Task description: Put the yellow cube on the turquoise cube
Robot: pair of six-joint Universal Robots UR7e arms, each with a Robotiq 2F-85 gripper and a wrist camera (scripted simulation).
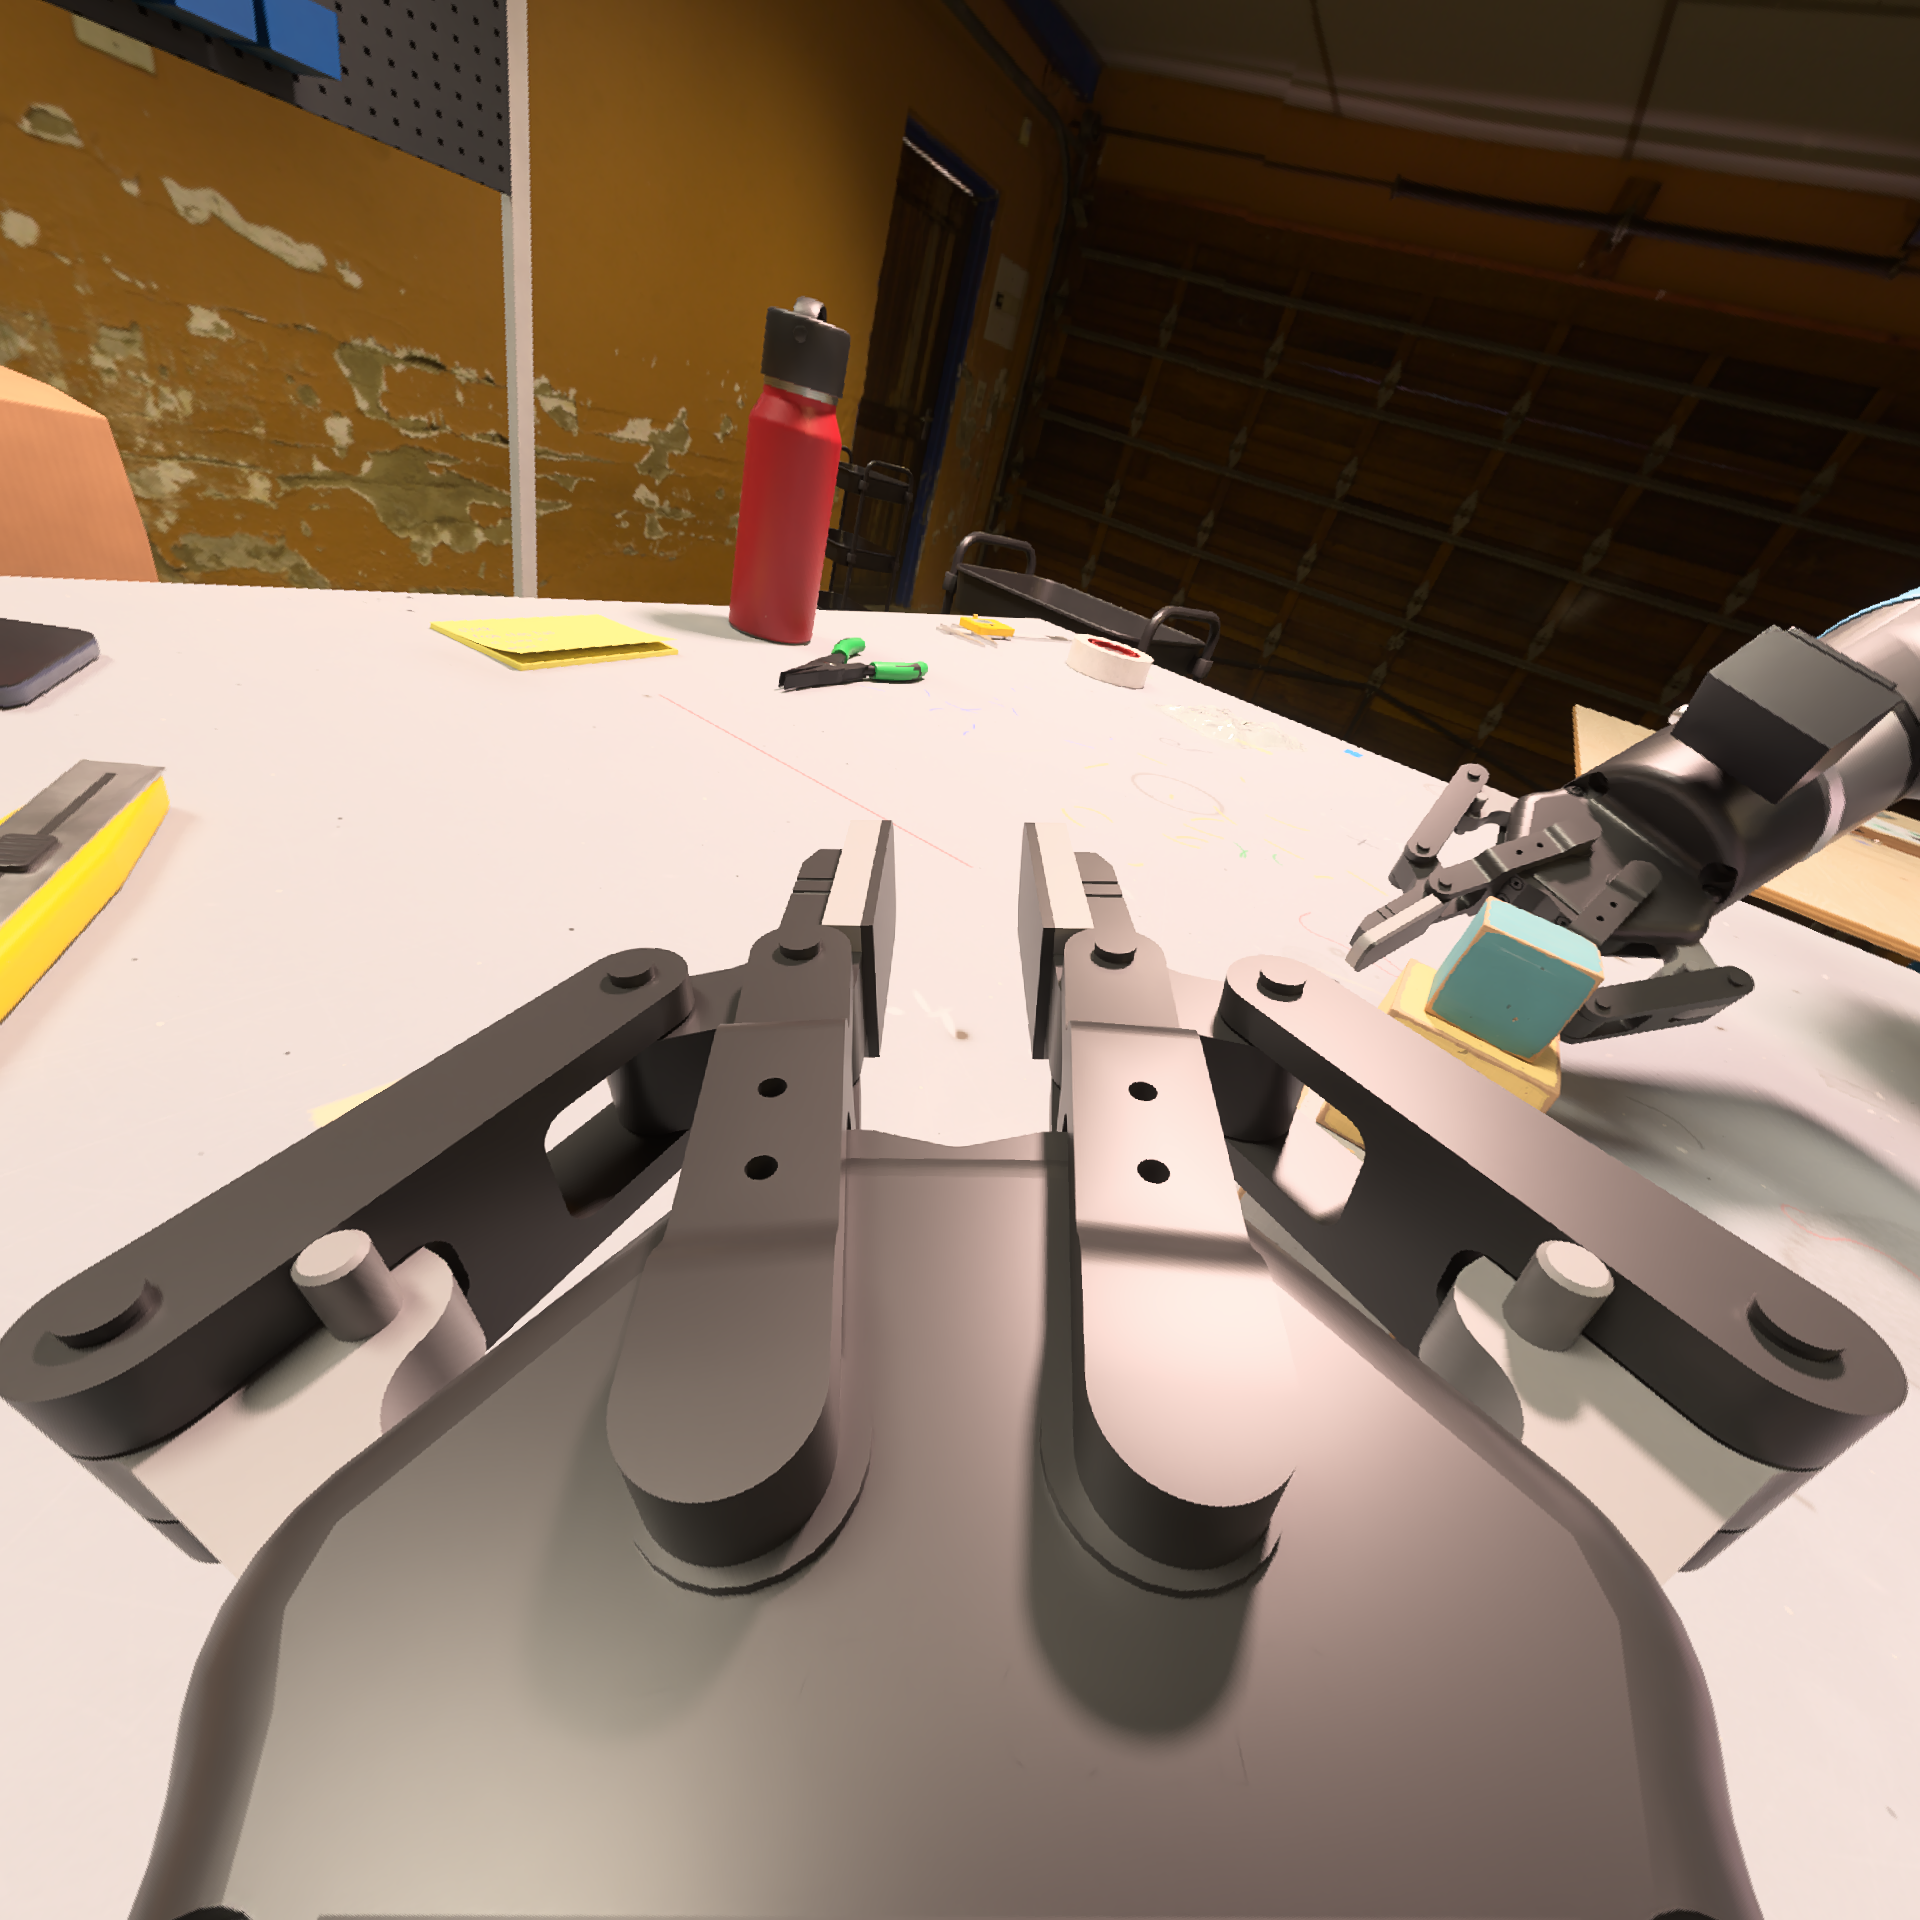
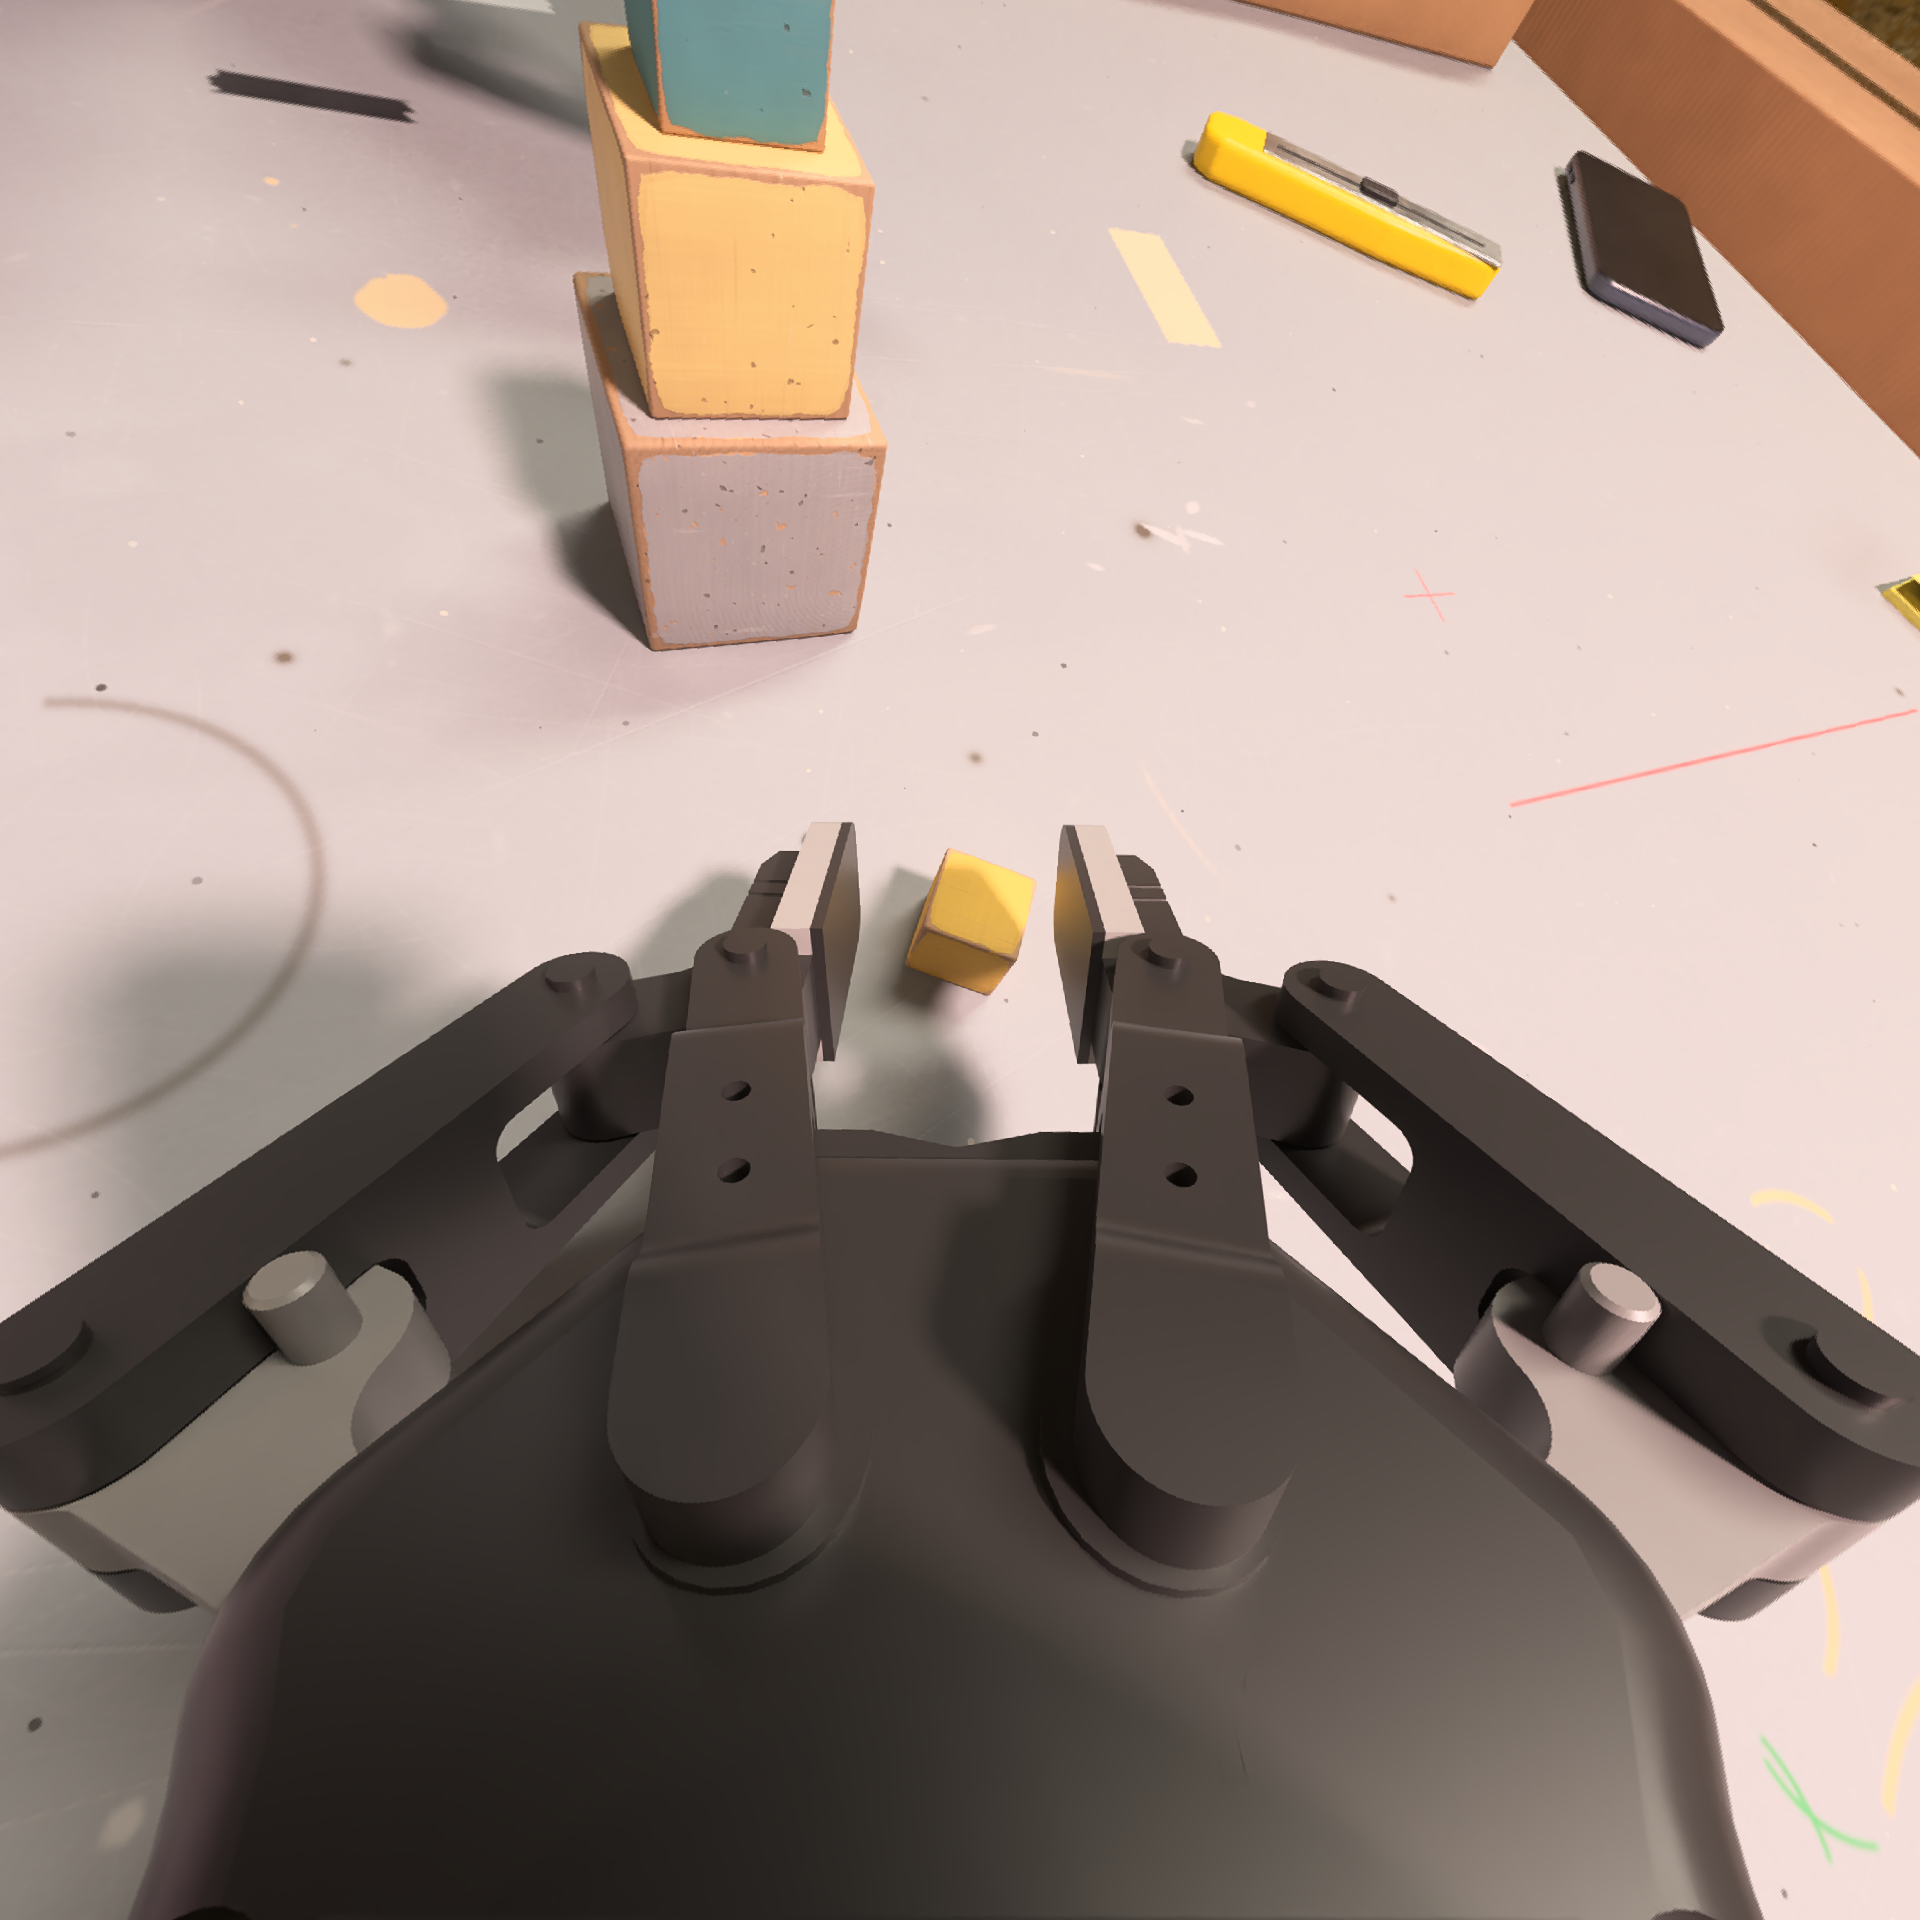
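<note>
A small yellow cube (image 2: 971, 920) lies on the white table, between the fingers of my right gripper (image 2: 956, 831). The jaws are open with a gap on each side of the cube. Beyond it stands a stack: a grey cube (image 2: 753, 540) at the bottom, a larger pale yellow cube (image 2: 748, 291) on it, and the turquoise cube (image 2: 738, 62) on top, cut off by the frame edge. The turquoise cube also shows in the left wrist view (image 1: 1512, 977), with the right arm (image 1: 1766, 727) behind it. My left gripper (image 1: 956, 831) is open and empty above the bare table.
A red bottle (image 1: 784, 488), a yellow notepad (image 1: 551, 636), green-handled pliers (image 1: 852, 670) and a tape roll (image 1: 1110, 660) lie at the far side. A yellow utility knife (image 2: 1345, 203), a dark flat slab (image 2: 1642, 244) and a cardboard box (image 2: 1766, 156) lie past the stack.
</note>
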